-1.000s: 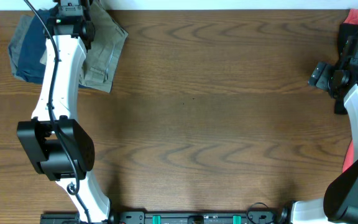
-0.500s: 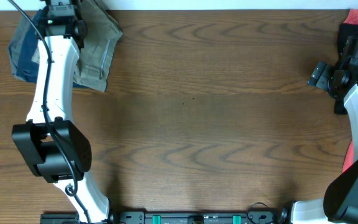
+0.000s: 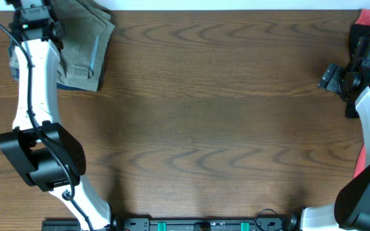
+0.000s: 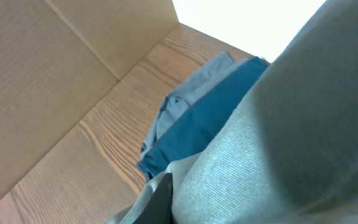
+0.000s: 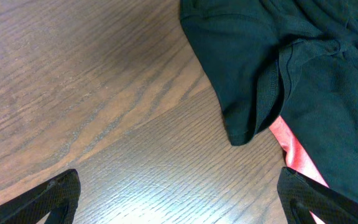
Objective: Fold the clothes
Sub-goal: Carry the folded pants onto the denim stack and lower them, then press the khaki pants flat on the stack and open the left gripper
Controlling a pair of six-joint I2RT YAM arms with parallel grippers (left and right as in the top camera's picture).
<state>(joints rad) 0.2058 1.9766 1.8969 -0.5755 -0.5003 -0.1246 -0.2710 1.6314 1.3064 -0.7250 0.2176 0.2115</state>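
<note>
Light khaki cotton shorts [image 3: 85, 45] lie at the brown wooden table's [image 3: 204, 128] far-left corner, over a blue garment [image 4: 210, 118]. The left gripper [image 3: 37, 16] is over them, its grip hidden. The right gripper [image 5: 179, 202] is spread wide, empty.

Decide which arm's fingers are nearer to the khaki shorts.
Left. The left fingers are right at the shorts in the far left corner, the fabric filling their wrist view. The right fingers hang across the table at the far right edge, over a dark garment.
</note>
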